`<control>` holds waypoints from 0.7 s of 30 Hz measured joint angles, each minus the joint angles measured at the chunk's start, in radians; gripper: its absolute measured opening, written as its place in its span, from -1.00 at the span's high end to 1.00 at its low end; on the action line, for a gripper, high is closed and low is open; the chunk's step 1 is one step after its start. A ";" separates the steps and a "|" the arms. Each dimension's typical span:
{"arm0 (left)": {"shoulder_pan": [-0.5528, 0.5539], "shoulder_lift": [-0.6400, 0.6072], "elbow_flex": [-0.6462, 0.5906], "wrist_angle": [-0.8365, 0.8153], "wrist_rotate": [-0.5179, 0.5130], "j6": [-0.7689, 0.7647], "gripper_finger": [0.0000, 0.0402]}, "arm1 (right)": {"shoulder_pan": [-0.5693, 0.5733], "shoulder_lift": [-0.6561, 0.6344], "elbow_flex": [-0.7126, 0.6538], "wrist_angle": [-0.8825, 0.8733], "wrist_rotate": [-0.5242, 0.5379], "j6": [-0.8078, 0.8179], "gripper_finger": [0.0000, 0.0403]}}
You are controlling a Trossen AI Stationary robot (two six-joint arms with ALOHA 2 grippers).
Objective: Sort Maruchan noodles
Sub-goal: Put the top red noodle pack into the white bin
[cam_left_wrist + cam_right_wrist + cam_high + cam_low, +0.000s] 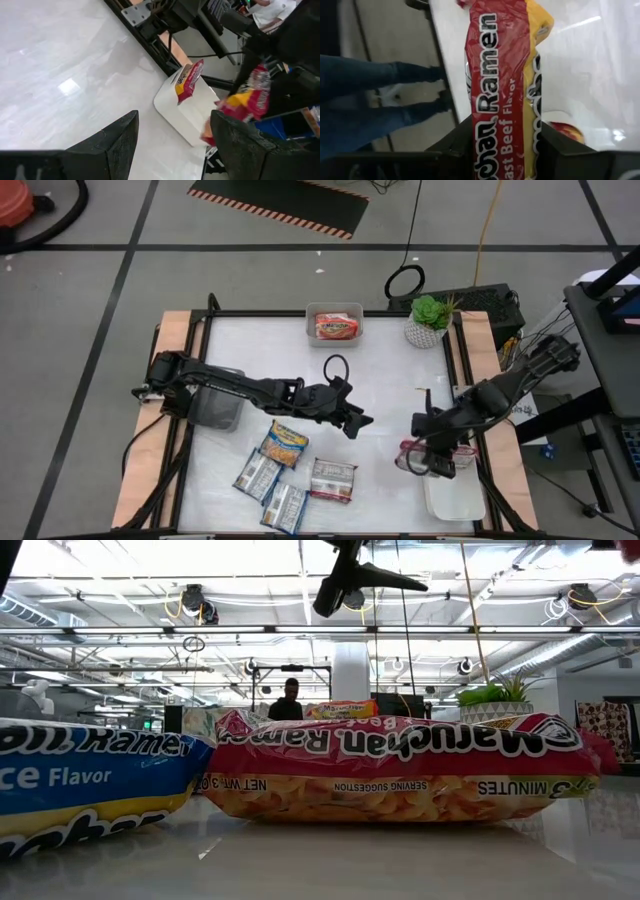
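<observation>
My right gripper hangs over the near right of the table, shut on a red-and-yellow Maruchan packet above the white tray. Another red packet stands on edge in that tray. My left gripper is open and bare over the table's middle, pointing toward the right arm. Several packets lie flat near the front edge: a blue-and-yellow one, two silver-blue ones and a maroon one. An orange-red packet lies in the far tray. My right gripper pinches the red packet by one end between its two fingers, which slant down from above. The packet runs lengthwise away from the fingers and hangs below them, lifted clear over the white tray's edge.
A grey tray sits at the left, partly under my left arm. A potted plant stands at the far right corner. A black frame borders the table. A person in jeans stands beyond the front edge.
</observation>
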 joint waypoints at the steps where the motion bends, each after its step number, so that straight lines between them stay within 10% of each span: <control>1: 0.001 0.000 0.000 0.000 0.000 0.000 -0.25 | 0.006 -0.009 0.000 0.007 0.003 0.010 0.43; 21: 0.012 0.000 0.000 -0.002 0.003 -0.016 -0.25 | 0.151 -0.019 -0.118 -0.023 0.030 0.028 0.43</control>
